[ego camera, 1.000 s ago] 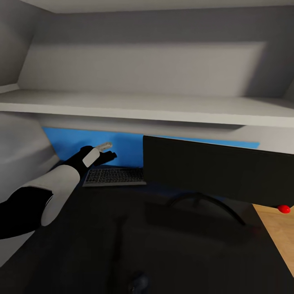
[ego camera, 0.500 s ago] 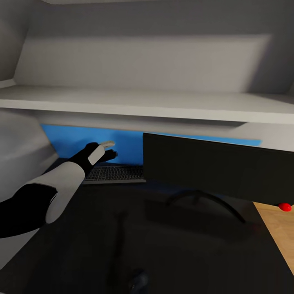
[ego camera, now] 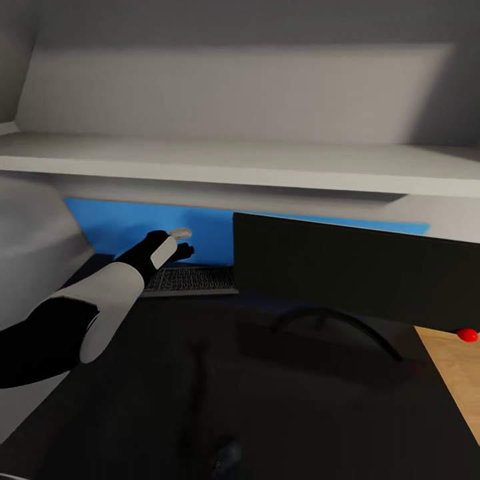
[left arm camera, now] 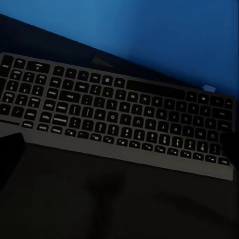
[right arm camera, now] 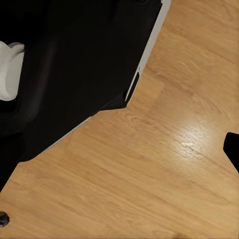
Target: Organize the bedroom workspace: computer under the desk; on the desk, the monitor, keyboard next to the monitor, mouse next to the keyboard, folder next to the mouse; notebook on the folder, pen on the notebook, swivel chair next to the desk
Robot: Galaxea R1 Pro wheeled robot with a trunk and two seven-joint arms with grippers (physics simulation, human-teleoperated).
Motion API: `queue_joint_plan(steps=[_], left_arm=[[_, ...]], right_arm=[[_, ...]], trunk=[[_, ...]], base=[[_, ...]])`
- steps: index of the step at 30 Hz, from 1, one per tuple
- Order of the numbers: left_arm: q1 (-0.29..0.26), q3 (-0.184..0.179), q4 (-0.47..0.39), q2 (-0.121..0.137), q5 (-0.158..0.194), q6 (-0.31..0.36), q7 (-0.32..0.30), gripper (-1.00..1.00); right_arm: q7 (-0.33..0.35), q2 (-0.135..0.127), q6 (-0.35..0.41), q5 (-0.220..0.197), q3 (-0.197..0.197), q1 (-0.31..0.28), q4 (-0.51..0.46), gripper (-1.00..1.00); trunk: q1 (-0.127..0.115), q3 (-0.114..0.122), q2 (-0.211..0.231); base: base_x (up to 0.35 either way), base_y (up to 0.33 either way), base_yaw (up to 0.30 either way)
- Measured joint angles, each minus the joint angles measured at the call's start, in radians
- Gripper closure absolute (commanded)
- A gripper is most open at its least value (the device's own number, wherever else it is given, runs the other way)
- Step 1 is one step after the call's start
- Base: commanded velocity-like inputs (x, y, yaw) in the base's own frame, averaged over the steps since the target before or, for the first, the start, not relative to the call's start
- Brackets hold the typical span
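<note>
The silver-grey keyboard (ego camera: 195,280) (left arm camera: 114,117) lies at the back of the black desk (ego camera: 167,373), against its blue back panel (ego camera: 120,227). My left gripper (ego camera: 180,243) (left arm camera: 119,149) hovers over the keyboard's left part, open and empty, one dark fingertip (left arm camera: 10,154) showing at each side of the wrist view. The black monitor (ego camera: 353,273) stands just right of the keyboard on its arc stand (ego camera: 337,319), with a red dot (ego camera: 467,335) at its lower corner. A dim dark oval, possibly the mouse (ego camera: 227,459), lies near the desk's front. My right gripper (right arm camera: 119,149) hangs open over wood floor (right arm camera: 149,179).
A long white wall shelf (ego camera: 240,167) overhangs the back of the desk, just above the monitor and my left hand. Wood floor (ego camera: 457,373) shows past the desk's right edge. In the right wrist view a desk corner (right arm camera: 142,64) with a white edge juts over the floor.
My left gripper has moved a little to the right over the keyboard toward the monitor. The head view has tilted slightly, so the whole scene shifted.
</note>
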Motion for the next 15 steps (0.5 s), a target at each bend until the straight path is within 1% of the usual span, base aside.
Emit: queue_joint_plan(steps=[3, 5, 6, 12, 15], left_arm=[[-0.01, 0.003, 0.0, -0.001, 0.003, 0.001, -0.001, -1.0], [-0.027, 0.005, 0.001, 0.002, 0.005, 0.003, -0.002, -1.0], [-0.04, 0.005, 0.001, 0.005, 0.005, 0.005, -0.002, -1.0], [-0.069, 0.005, 0.001, 0.01, 0.003, 0.029, -0.001, -1.0], [-0.084, 0.005, 0.002, 0.005, 0.0, 0.034, 0.0, -1.0]], right_arm=[[0.0, 0.0, 0.0, 0.0, 0.0, 0.0, 0.0, -1.0], [0.0, 0.0, 0.0, 0.0, 0.0, 0.0, 0.0, -1.0], [0.0, 0.0, 0.0, 0.0, 0.0, 0.0, 0.0, -1.0], [0.0, 0.001, 0.0, 0.0, 0.0, 0.0, 0.0, -1.0], [-0.001, 0.001, 0.0, 0.0, 0.0, 0.0, 0.001, -1.0]], trunk=[[0.0, -0.005, 0.0], [0.0, -0.008, 0.0], [0.0, -0.01, 0.0], [0.0, -0.019, 0.0], [0.0, -0.024, 0.0]], base=[[0.0, 0.0, 0.0], [0.0, 0.0, 0.0], [0.0, 0.0, 0.0], [0.0, 0.0, 0.0], [0.0, 0.0, 0.0]])
